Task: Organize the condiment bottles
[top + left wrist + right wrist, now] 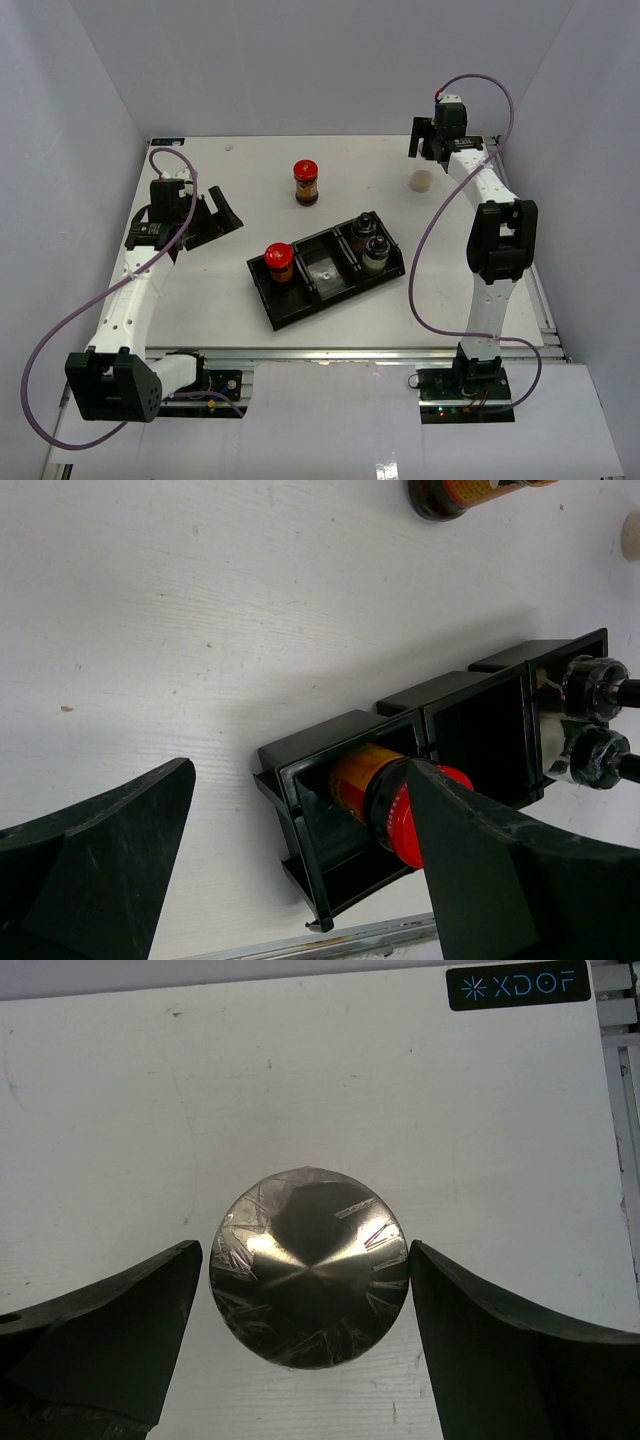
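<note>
Middle compartment of tray point(340, 297) free; red-lidded jar point(278, 260), shakers point(376, 250) fill outer compartments.

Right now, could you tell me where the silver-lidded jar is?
In the top view, the silver-lidded jar stands far right on the table, by the right tool, away from the tray.

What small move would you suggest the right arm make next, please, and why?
Probably close the right gripper on the silver-lidded jar: its open fingers flank the lid with small gaps either side, and the tray has an empty middle compartment.
</note>
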### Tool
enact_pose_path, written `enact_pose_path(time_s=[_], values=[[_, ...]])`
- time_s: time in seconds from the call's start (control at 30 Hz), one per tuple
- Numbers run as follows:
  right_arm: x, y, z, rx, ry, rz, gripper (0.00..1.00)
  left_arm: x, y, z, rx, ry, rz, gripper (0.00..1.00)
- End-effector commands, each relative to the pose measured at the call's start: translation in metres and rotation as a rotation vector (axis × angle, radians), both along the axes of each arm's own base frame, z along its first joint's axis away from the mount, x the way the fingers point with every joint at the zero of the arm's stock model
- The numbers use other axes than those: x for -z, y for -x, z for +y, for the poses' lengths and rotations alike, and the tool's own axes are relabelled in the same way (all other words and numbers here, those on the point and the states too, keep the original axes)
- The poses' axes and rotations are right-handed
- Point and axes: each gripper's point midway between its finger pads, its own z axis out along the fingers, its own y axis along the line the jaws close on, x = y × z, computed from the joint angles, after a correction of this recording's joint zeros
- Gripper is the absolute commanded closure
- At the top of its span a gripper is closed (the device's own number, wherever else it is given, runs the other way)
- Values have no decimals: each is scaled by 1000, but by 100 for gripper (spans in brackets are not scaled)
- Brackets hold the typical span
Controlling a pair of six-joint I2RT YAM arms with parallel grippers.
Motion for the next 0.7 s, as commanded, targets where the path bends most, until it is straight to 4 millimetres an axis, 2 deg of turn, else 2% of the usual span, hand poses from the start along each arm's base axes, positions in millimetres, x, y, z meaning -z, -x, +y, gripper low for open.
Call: enact_pose_path(time_s=[0.0, 0.23, 0.27, 0.37, 0.6, 0.67], values=[[-11, -12, -4, 5, 18, -33, 9, -5, 0, -1, 10, 6, -37, 2], [-4, -15, -3, -6, 28, -24, 2, 0, 2, 0, 5, 3, -29, 2], [-4, -16, -3, -6, 31, -28, 7, -1, 2, 0, 4, 2, -30, 2], [-9, -17, -5, -18, 59, -43, 30, -2, 2, 1, 1, 1, -32, 2], [-23, -13, -9, -40, 108, -61, 65, 0, 4, 1, -5, 5, -24, 2], [-40, -6, -7, -53, 108, -95, 76, -3, 3, 0, -5, 7, -26, 2]])
